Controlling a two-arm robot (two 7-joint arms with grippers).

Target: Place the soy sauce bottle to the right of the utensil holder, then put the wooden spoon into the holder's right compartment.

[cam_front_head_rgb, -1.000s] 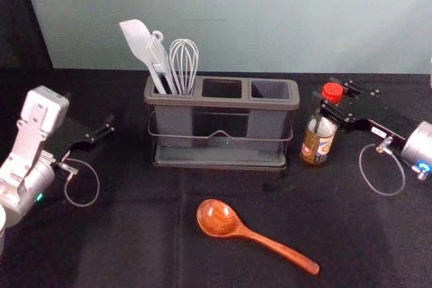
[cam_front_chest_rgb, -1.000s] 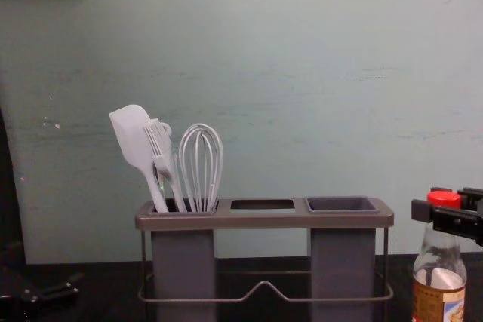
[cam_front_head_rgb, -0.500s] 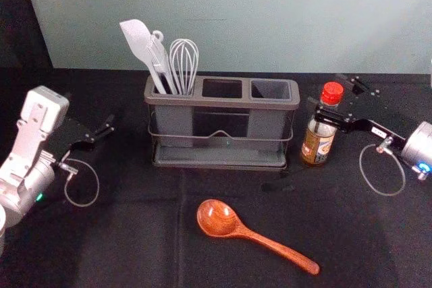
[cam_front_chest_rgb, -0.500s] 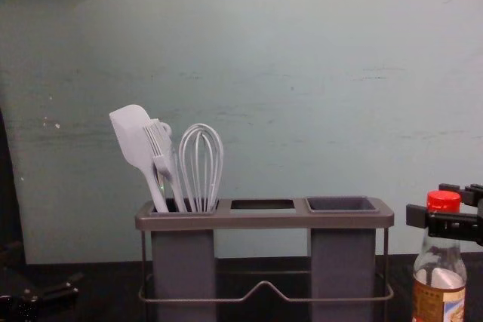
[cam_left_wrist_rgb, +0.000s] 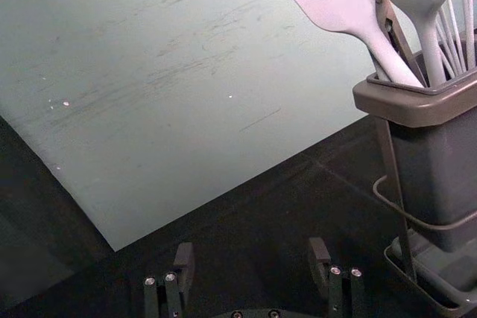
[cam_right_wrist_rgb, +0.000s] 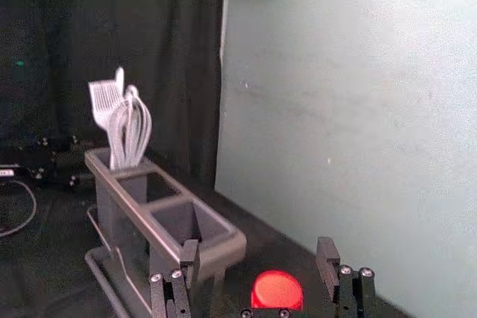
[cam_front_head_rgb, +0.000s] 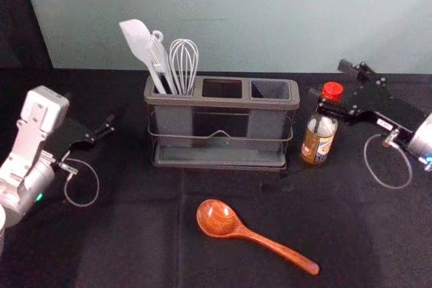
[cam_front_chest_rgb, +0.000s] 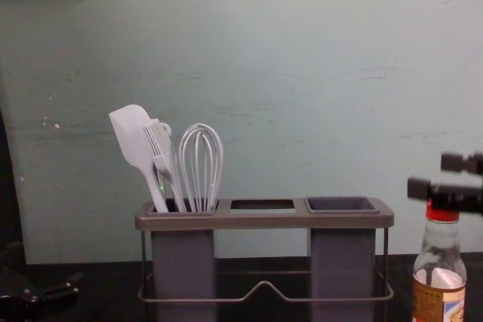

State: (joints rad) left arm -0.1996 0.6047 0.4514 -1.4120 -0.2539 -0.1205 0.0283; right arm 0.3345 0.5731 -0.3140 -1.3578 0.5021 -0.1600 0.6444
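Bottle (cam_front_head_rgb: 314,148): one, upright on the table (cam_front_head_rgb: 135,241), to the right of the holder (cam_front_head_rgb: 223,104), a narrow gap between them. Red cap (cam_right_wrist_rgb: 276,290) at its top.

Right gripper (cam_front_head_rgb: 331,83): at the bottle's top, reaching in from the right. In its wrist view we see the fingers set wide, with the cap between them and room on both sides; we record no grip on it. In the chest view the fingers are at or just above cap height.

Left gripper (cam_front_head_rgb: 100,133): parked left of the holder, well apart from it, fingers wide.

Spoon (cam_front_head_rgb: 217,218): wooden, one, flat on the table in front of the holder; bowl to the left, handle slanting nearer us and right. We note open table between it and both holder and bottle.

Holder: three openings. Left compartment (cam_front_head_rgb: 174,126) with spatula (cam_front_head_rgb: 137,37), brush (cam_front_head_rgb: 159,59) and whisk (cam_front_head_rgb: 183,52); right compartment (cam_front_head_rgb: 271,90) open at the top, its rim edge nearest the bottle. Wall (cam_front_head_rgb: 236,18) behind.
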